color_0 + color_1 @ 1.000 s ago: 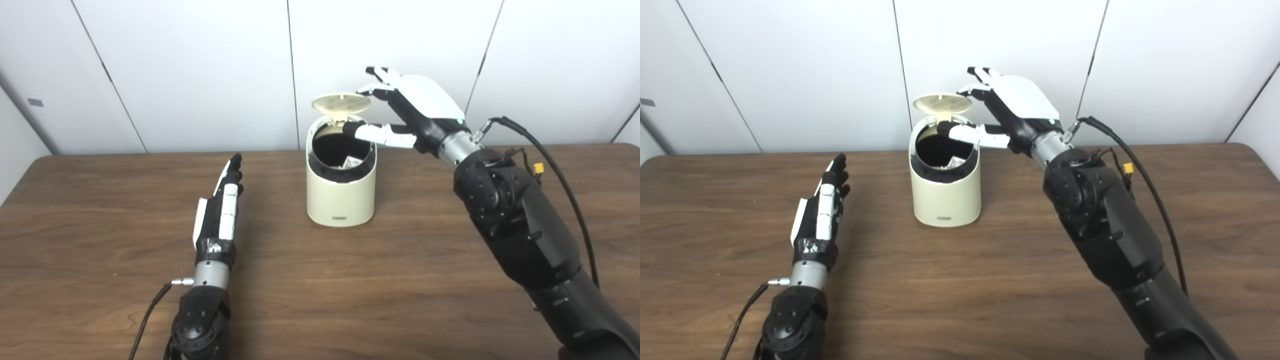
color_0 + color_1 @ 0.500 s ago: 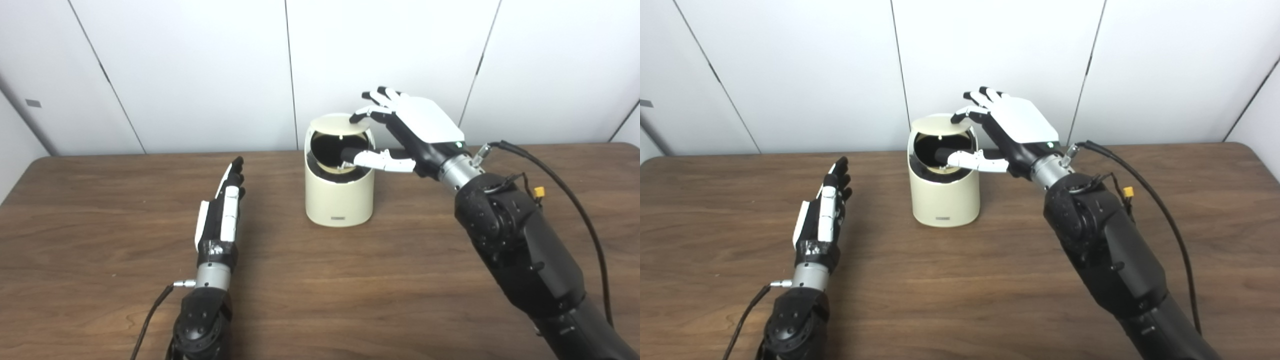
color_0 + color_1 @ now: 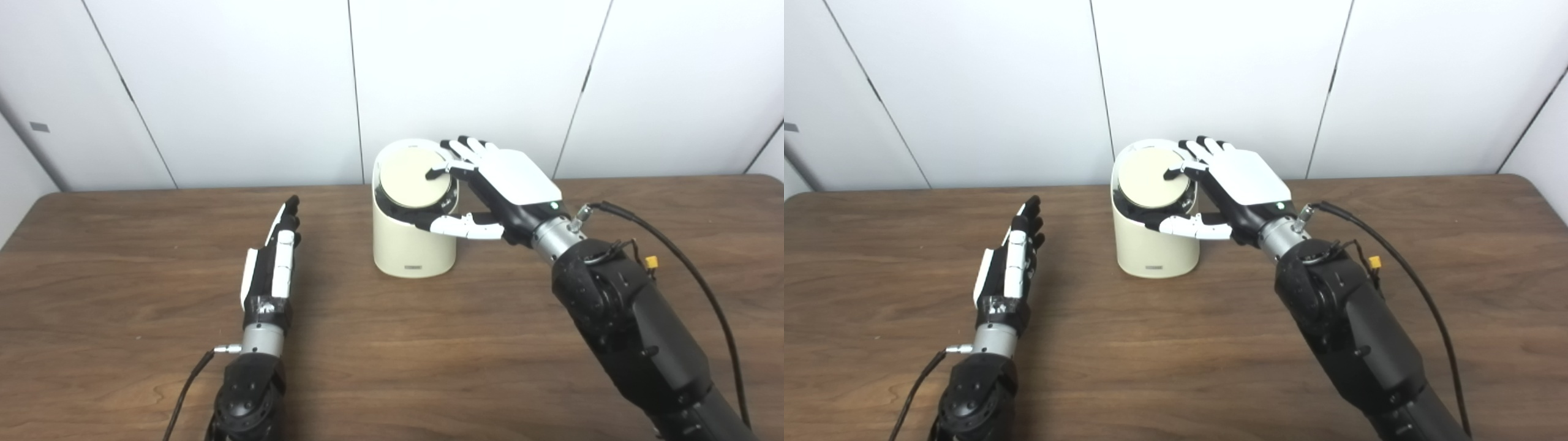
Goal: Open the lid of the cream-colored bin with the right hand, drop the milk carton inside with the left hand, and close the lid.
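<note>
So the round cream-coloured plastic lid [image 3: 411,177] is being pressed flat into the top of the squat cream-coloured cylindrical bin [image 3: 414,245], which is sitting near the middle of the dark wood-grain table [image 3: 490,367] toward the far edge. The black-and-white right hand [image 3: 499,187] is being held just to the right of the bin, fingers [image 3: 456,162] spread and laid over the lid's right edge, thumb tucked under the rim at the front, nothing actually being gripped. The milk carton isn't being seen anywhere on the table (most likely already inside, can't be confirmed with the lid down). The black-and-white left hand [image 3: 272,269] is being held sideways and empty above the table, fingers straight and pointing away, well apart to the bin's left. The lid is being judged basically seated, so only the right hand, the nearer one, is being counted on: straight up and back rightward.
</note>
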`<state>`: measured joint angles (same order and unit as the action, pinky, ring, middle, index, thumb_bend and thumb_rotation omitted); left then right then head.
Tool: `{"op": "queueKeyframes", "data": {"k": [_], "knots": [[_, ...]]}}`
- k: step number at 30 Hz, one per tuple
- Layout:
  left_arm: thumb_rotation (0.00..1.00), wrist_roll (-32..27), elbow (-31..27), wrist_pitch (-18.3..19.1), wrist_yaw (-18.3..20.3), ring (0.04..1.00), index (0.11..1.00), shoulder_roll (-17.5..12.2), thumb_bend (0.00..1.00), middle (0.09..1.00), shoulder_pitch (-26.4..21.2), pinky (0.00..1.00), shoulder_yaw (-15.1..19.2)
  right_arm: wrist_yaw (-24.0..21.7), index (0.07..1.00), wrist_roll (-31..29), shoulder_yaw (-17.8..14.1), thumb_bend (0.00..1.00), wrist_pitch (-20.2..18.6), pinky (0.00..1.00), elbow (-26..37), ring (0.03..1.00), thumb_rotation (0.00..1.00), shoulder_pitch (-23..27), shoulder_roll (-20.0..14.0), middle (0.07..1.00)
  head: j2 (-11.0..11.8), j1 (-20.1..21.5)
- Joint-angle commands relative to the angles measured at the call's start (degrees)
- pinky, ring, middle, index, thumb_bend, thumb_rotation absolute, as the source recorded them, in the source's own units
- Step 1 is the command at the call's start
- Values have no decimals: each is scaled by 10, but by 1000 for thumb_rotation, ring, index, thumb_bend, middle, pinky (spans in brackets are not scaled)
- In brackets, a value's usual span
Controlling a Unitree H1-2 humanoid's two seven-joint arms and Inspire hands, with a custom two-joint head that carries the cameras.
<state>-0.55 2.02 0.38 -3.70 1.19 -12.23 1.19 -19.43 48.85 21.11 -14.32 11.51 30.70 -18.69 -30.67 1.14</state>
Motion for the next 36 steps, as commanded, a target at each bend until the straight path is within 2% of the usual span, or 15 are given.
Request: {"op": "queueKeyframes", "data": {"k": [1,7,12,17,27,32,36], "knots": [[1000,10,-10,-32,-4,1000,1000,3,675,1000,-17,1000,-3,5,757,5,6,574,21,1000,-7,1000,1000,11,4,976,-1,0],[1000,9,-13,-30,-2,1000,1000,6,685,1000,-16,1000,-2,14,749,8,7,572,34,1000,-15,1000,1000,8,10,970,-2,-4],[1000,6,-13,-28,2,1000,1000,4,685,1000,-18,1000,-2,-9,748,-20,-3,541,16,1000,6,1000,969,3,21,985,-2,-6],[988,23,-8,-32,-4,986,976,2,665,998,-19,991,-5,-16,751,-37,-9,527,15,1000,12,1000,968,0,26,993,-4,-5],[996,20,-7,-25,2,995,987,0,656,1000,-19,999,-2,-17,748,-37,-8,523,15,1000,22,1000,976,-3,27,994,-9,-4],[1000,18,-6,-19,2,1000,996,1,632,1000,-20,999,0,-12,743,-24,-3,524,22,1000,21,1000,988,-4,26,988,-9,-5],[1000,17,-1,-27,0,998,1000,4,616,1000,-21,998,2,14,728,47,25,544,56,1000,6,1000,1000,-1,6,969,-10,-5]]}}
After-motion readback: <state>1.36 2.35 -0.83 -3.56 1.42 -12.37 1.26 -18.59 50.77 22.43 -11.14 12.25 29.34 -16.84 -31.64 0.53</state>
